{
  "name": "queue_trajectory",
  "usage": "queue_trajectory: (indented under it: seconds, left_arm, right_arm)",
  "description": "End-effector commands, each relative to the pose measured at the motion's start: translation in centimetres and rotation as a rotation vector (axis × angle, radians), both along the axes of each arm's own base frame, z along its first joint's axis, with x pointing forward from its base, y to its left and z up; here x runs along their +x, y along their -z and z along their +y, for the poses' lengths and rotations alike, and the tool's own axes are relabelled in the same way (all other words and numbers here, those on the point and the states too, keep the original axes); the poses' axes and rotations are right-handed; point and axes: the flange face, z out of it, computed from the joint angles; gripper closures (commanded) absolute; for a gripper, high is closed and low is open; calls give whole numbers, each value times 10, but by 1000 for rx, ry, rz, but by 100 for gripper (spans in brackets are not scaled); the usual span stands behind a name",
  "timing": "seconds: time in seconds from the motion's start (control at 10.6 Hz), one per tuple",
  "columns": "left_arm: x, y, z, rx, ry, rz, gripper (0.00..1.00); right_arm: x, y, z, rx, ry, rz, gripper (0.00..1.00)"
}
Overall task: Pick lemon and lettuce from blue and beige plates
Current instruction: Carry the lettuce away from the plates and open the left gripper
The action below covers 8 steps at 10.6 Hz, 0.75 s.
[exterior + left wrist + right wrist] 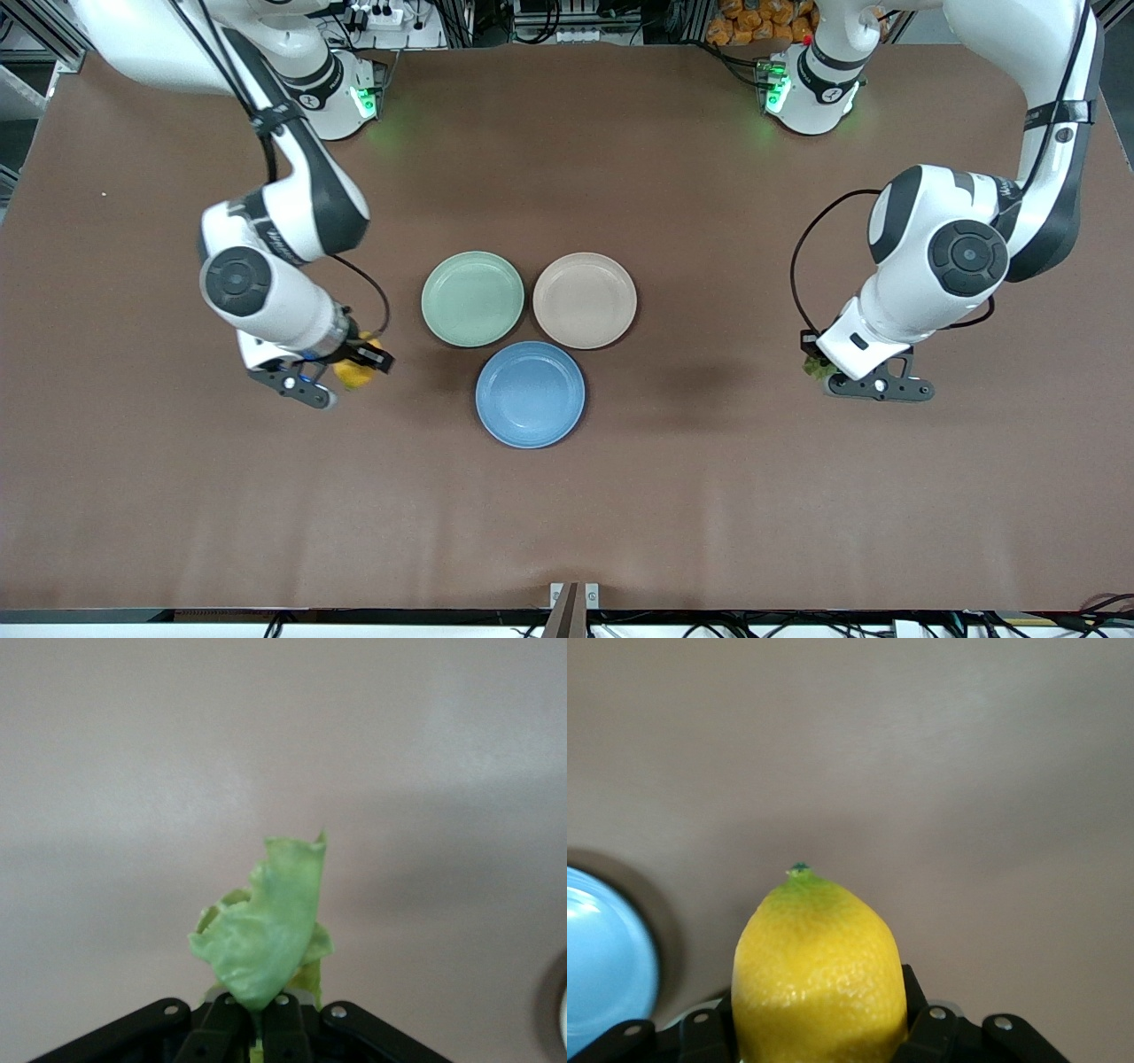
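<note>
The blue plate (530, 394) sits nearest the camera on the tabletop (620, 514), with the beige plate (585, 299) and a green plate (472, 298) just beside it and farther back; all three are bare. I judge the main risk to be on my left side: my left end effector (257, 1017) is clenched on only the stem end of the lettuce (264, 930), and the floppy leaf could slide out if I swing quickly. My right end effector (819, 1036) grips the lemon (819, 979) low on its rounded body, so the fruit could squirt free under a jolt. Each hangs over bare tabletop, the lemon toward the right arm's end, the lettuce toward the left arm's end, well apart from the plates.
</note>
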Motion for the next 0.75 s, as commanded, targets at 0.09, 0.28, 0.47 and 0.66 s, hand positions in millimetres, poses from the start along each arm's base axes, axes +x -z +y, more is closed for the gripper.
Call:
queue_trajectory:
  seconds: [0.09,0.28,0.47,0.66]
  left_arm:
    - [9,4,20,13,53,-10,100]
    - [10,6,23,13,58,-7,100]
    - [11,7,32,14,78,-4,100]
    - [14,6,45,15,91,-4,100]
  right_arm:
    - [-21,-25,-56,-4,-180,9,86]
    - [-31,-40,-94,17,-268,3,86]
    - [-37,-44,-145,21,-341,39,85]
    - [-37,-37,-175,21,-338,53,85]
